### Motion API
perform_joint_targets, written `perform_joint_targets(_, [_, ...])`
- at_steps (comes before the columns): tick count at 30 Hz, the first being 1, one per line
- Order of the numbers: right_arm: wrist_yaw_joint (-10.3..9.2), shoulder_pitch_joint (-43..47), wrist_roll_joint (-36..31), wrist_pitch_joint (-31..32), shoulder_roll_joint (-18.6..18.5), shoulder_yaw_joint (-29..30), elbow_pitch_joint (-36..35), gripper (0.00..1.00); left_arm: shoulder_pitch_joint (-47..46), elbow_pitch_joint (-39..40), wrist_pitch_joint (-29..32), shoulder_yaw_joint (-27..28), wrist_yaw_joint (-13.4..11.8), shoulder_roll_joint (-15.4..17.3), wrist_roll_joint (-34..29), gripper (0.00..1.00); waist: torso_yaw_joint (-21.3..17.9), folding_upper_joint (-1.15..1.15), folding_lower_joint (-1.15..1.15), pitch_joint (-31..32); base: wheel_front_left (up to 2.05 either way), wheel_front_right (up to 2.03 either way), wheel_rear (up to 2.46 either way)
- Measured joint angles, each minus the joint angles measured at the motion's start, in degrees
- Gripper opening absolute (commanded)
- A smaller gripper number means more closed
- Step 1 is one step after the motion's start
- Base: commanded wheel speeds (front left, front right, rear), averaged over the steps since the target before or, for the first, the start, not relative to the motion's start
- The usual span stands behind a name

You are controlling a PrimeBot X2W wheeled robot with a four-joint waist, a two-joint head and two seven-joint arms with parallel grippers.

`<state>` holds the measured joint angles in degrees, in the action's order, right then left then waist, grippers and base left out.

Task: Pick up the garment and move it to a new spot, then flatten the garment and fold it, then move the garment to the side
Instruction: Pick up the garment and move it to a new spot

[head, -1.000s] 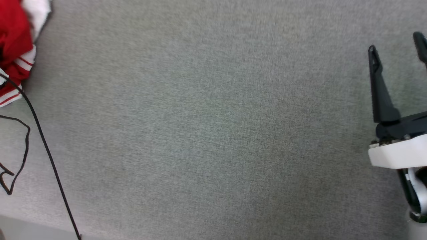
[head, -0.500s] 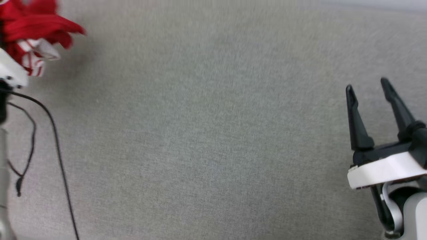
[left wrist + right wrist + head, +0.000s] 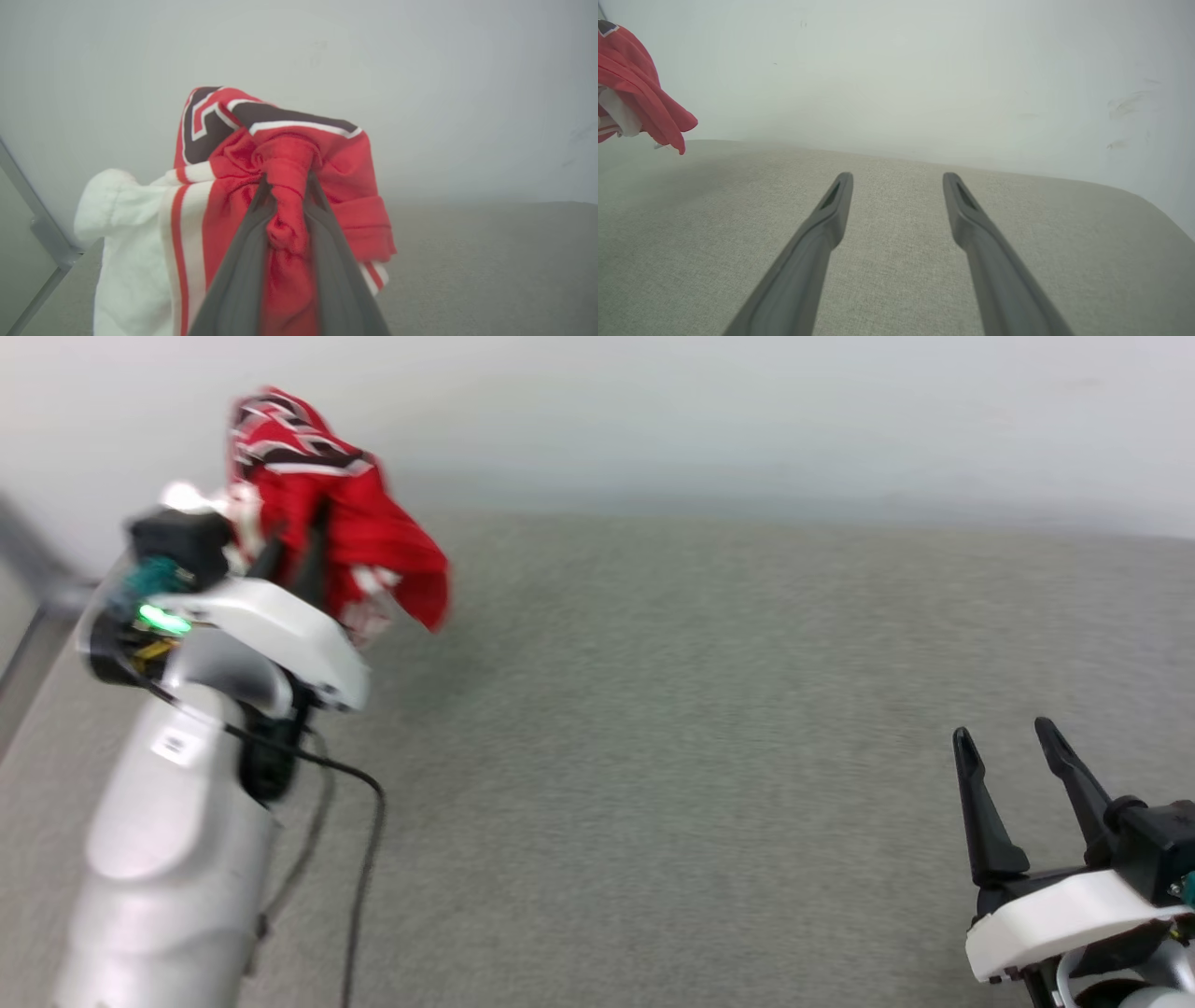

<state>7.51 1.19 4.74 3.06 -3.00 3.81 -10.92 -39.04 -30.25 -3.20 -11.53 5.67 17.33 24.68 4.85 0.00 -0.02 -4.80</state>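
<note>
In the head view, the left gripper (image 3: 301, 549) is clamping a bunch of the shirt (image 3: 355, 523). The shirt is hanging in the air at ten o'clock, above the grey table (image 3: 653, 756). That corner is blurring. The right gripper (image 3: 1004, 737) is waiting at four o'clock with its fingers apart, holding nothing and well apart from the shirt.

In the left wrist view, the left gripper (image 3: 286, 182) is pinching a red fold of the shirt (image 3: 345, 163) between nearly closed fingers. A white sleeve (image 3: 121, 242) is drooping at eight o'clock and black lettering is showing at twelve.

In the right wrist view, the right gripper (image 3: 896, 179) is spreading over bare table (image 3: 1064, 261), with the shirt (image 3: 640, 93) dangling at ten o'clock.

The shirt is looking light, soft and limp, so it will likely be sagging and bunching from a single pinch. For flattening, taking hold at a hem corner or shoulder edge seems better.
</note>
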Motion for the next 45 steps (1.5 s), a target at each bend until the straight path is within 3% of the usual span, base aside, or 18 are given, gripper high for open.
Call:
perform_joint_targets(7, [-0.01, 1.43, 0.86, 0.69, 0.02, -0.13, -0.44, 1.0, 6.97, 7.78, 1.07, -5.97, -0.31, -6.05, -0.57, 0.0, -6.29, 0.0, 0.0, 2.33, 0.0, 0.0, 0.0])
perform_joint_targets(13, [-0.01, 1.22, 1.05, 0.83, 0.02, 0.35, -1.62, 1.0, 8.45, 10.1, 0.0, -10.62, 0.37, -10.39, -0.26, 0.0, -10.18, 0.0, 0.01, 0.53, 0.0, 0.0, 0.0])
perform_joint_targets(23, [-0.01, -1.44, 1.91, -0.12, 0.03, 0.76, -2.26, 1.0, 11.7, 7.84, -2.16, -19.24, 1.08, -12.56, -2.13, 0.0, -12.19, 0.0, 0.02, -7.01, 0.0, 0.0, 0.0])
perform_joint_targets(31, [-0.01, -3.9, 1.74, -1.02, 0.04, 0.51, -1.53, 1.0, 13.94, 3.53, -3.64, -25.13, 1.59, -12.41, -2.1, 0.0, -11.07, 0.0, 0.03, -11.68, 0.0, 0.0, 0.0])
perform_joint_targets(32, [0.0, -4.11, 1.67, -1.05, 0.04, 0.41, -1.4, 1.0, 13.99, 3.3, -4.13, -25.6, 1.66, -12.43, -1.94, 0.25, -10.8, 0.0, 0.03, -11.75, 0.0, 0.0, 0.0])
perform_joint_targets(33, [0.0, -4.22, 1.65, -1.09, 0.05, 0.44, -1.26, 1.0, 13.99, 3.03, -4.65, -25.95, 1.67, -12.44, -1.7, 0.82, -10.53, 0.0, 0.03, -11.67, 0.0, 0.0, 0.0])
perform_joint_targets(34, [0.0, -4.29, 1.64, -1.08, 0.04, 0.44, -1.04, 1.0, 13.99, 2.98, -5.61, -26.28, 1.71, -12.4, -1.69, 1.0, -10.32, 0.0, 0.03, -11.46, 0.0, 0.0, 0.0])
perform_joint_targets(45, [0.0, -3.22, 1.62, -0.42, 0.05, 0.46, 1.01, 1.0, 14.79, 7.88, -11.62, -23.91, 0.49, -12.41, -1.77, 1.0, -7.99, 0.0, 0.02, -5.96, 0.0, 0.0, 0.0])
